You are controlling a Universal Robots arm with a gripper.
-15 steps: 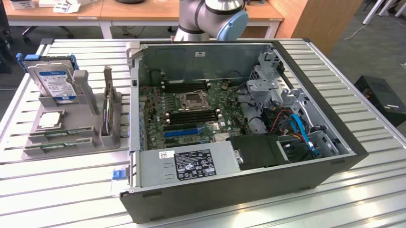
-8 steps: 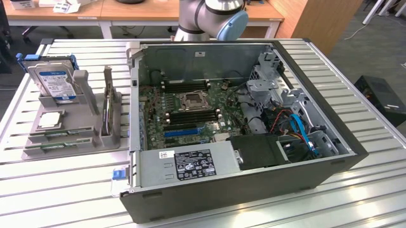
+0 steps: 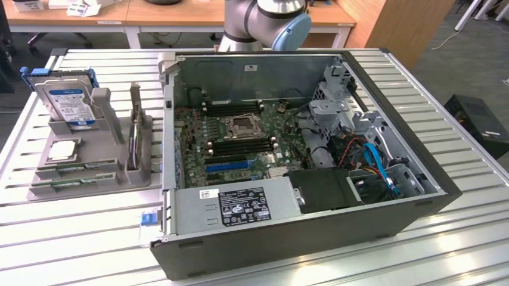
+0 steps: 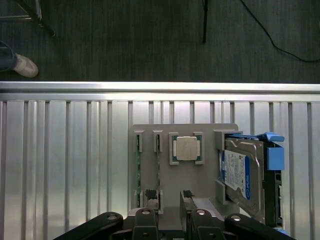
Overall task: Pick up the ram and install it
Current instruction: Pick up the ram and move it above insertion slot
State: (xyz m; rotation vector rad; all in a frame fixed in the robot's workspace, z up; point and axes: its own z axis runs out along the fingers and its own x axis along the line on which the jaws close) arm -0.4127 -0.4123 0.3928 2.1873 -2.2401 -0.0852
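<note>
Our hand [image 4: 169,196] is partly open, empty; off-centre, one finger [image 4: 151,196] could jam onto the ram [image 4: 159,167] just beside it.

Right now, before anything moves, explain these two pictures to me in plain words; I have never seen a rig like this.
The machine is a robot arm with a gripper for grasping. The exterior view comes from a camera standing off the arm. The wrist view comes from a camera on the arm's wrist, looking down past the gripper. On the slatted metal table stands an open computer case with its motherboard exposed. Beside it, on the exterior view's left, a grey holder carries a hard drive, a square CPU chip and two thin green ram sticks. The gripper is open, holds nothing, and hangs above the holder.
</note>
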